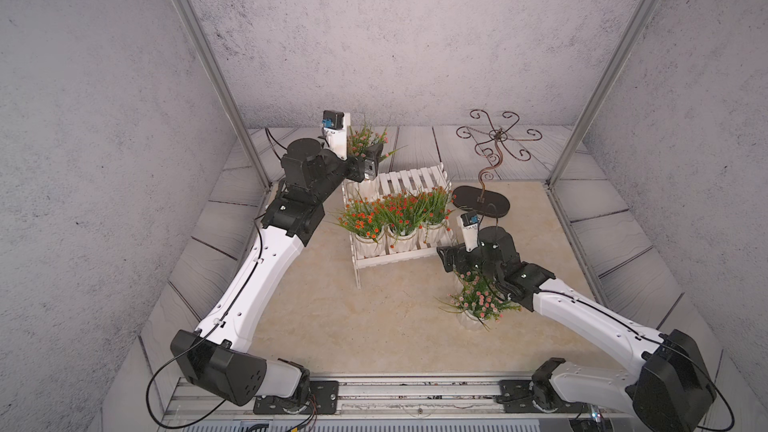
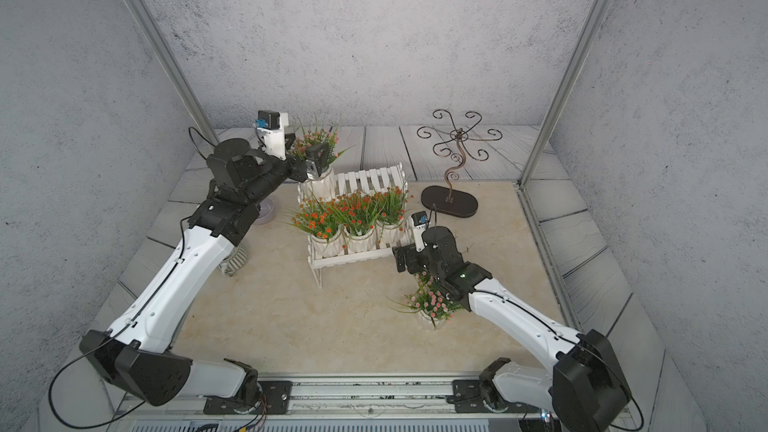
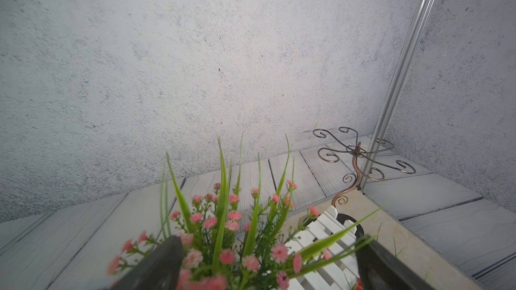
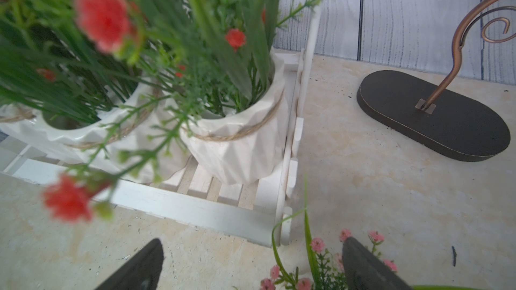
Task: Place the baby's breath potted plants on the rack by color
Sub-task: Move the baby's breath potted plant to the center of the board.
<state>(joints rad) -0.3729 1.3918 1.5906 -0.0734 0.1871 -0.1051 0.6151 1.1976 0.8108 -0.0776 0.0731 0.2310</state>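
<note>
The white rack stands mid-table. Three orange-red baby's breath potted plants fill its lower tier, seen close in the right wrist view. A pink plant stands at the left end of the upper tier. My left gripper is open, its fingers either side of that plant's foliage, above the pot. Another pink plant stands on the table under my right arm. My right gripper is open and holds nothing, by the rack's front right corner.
A dark scrolled metal stand stands right of the rack. A lilac bowl and a grey ribbed pot lie partly hidden under my left arm. Frame posts rise at both back corners.
</note>
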